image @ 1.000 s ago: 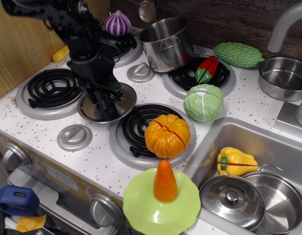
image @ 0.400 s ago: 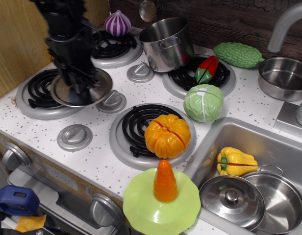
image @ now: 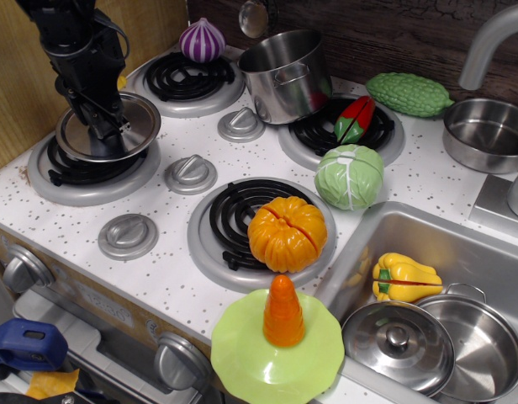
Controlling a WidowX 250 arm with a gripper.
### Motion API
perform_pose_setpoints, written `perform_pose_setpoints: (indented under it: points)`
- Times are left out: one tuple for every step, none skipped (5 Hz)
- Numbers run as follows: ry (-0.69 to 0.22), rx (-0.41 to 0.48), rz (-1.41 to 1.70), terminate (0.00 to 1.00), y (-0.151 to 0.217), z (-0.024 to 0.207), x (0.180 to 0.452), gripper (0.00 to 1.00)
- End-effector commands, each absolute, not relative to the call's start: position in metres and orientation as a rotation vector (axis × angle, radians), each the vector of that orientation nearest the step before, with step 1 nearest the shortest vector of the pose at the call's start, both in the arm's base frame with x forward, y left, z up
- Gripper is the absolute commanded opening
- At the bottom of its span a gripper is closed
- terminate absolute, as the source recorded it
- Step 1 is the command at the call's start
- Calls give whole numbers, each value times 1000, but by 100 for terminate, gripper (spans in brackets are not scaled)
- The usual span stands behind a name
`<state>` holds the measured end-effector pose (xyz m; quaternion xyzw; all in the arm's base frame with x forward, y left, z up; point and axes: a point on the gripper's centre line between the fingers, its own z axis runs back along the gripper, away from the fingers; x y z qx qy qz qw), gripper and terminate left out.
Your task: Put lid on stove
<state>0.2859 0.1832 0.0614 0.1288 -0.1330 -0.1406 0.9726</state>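
Note:
The flat shiny steel lid (image: 116, 135) is held tilted just above the front left coil burner (image: 87, 168) of the white speckled stove (image: 171, 278). My black gripper (image: 102, 126) comes down from the upper left and is shut on the lid's central knob, which its fingers hide. The lid's left edge hangs over the burner coil; I cannot tell if it touches.
An orange pumpkin (image: 287, 233) sits on the front right burner, a steel pot (image: 284, 74) and a red pepper (image: 354, 119) at the back right, a purple onion (image: 202, 39) at the back. Grey dials (image: 190, 173) stand between burners. A domed lid (image: 397, 345) lies in the sink.
My gripper has carried the lid left and away from the stove's middle, over the front left burner. A grey dial it hid now shows.

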Motion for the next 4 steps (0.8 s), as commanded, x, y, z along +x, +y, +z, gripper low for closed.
perform_pose_setpoints:
  points:
    - [-307, 290, -311, 0, 206, 63, 281, 0]
    - [-318, 321, -339, 0, 221, 53, 277, 100]
    - [-341, 318, -357, 0, 223, 48, 277, 100]
    - [-341, 318, -357, 100, 223, 48, 277, 100]
